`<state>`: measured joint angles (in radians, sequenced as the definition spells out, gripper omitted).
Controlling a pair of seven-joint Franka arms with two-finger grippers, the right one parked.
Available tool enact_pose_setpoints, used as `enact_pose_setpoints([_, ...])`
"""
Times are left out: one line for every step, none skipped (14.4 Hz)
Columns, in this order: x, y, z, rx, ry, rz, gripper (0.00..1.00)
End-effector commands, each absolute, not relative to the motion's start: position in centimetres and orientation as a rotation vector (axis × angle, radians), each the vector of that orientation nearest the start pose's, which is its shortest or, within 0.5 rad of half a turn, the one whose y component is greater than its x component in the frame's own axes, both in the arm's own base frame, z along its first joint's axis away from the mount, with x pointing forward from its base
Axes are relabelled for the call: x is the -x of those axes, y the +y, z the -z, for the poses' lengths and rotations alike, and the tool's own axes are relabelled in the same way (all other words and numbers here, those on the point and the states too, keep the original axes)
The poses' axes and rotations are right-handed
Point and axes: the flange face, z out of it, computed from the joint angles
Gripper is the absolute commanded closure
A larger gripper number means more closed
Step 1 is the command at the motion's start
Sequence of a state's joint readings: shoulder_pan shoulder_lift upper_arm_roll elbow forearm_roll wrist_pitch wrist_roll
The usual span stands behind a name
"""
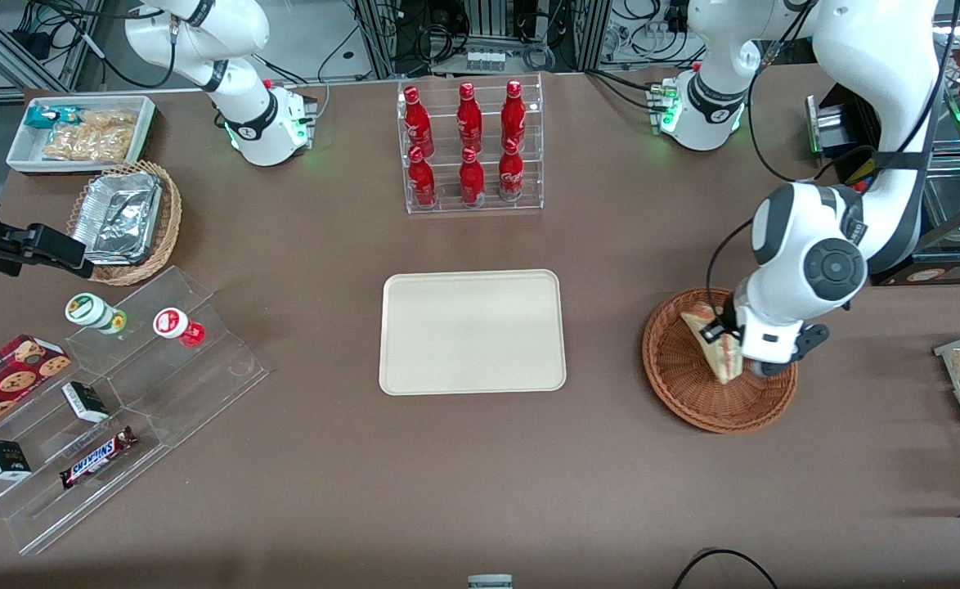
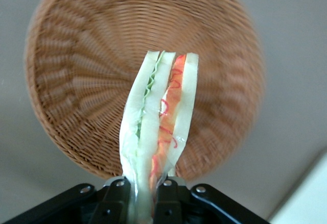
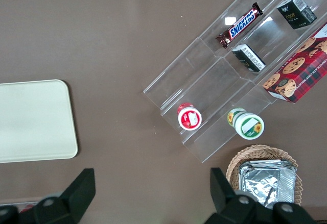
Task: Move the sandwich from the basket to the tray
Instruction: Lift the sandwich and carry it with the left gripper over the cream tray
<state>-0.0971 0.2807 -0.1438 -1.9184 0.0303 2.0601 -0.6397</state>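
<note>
Pincer [image 2: 144, 198] seemingly clamping sandwich [image 2: 159, 127]

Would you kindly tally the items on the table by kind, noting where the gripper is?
Red bottles in clear rack: 6
Round woven wicker baskets: 2
Cream rectangular plastic tray: 1
Triangular wrapped sandwich, held by the gripper above the reddish basket: 1
Lidded cups: 2
Total: 12

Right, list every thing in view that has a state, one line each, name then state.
gripper: shut on the sandwich, above the basket.
sandwich: gripped, lifted clear of the basket, wrapped.
basket: upright on the table, nothing in it.
tray: flat on the table, bare.
cola bottles: upright in the clear rack, capped.
foil containers: stacked in the lighter wicker basket.
Snickers bar: lying on the clear stepped stand, wrapped.
</note>
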Motion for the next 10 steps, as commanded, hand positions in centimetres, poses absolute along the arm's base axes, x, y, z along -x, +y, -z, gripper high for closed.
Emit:
enact_pose_setpoints([-58.8, -18.6, -35.5, 3.071, -0.366, -0.194, 0.94])
enact_pose_setpoints([-58.6, -21.1, -35.0, 3.069, -0.35, -0.192, 0.98])
enact_pose_setpoints([-58.9, -23.7, -34.7, 3.077, -0.336, -0.184, 1.0])
enact_pose_setpoints([-59.1, -26.6, -34.2, 3.081, -0.338, -0.178, 1.0])
enact_pose_setpoints([-59.3, -29.3, -33.9, 3.087, -0.355, -0.164, 1.0])
enact_pose_setpoints([-59.5, -31.4, -33.2, 3.091, -0.363, -0.162, 1.0])
enact_pose_setpoints([-59.2, -34.1, -32.6, 3.097, -0.355, -0.159, 1.0])
enact_pose_setpoints([-58.8, -36.6, -31.8, 3.1, -0.355, -0.159, 1.0])
enact_pose_setpoints([-58.4, -39.0, -31.3, 3.105, -0.353, -0.153, 1.0])
enact_pose_setpoints([-57.7, -41.7, -30.5, 3.109, -0.351, -0.148, 1.0])
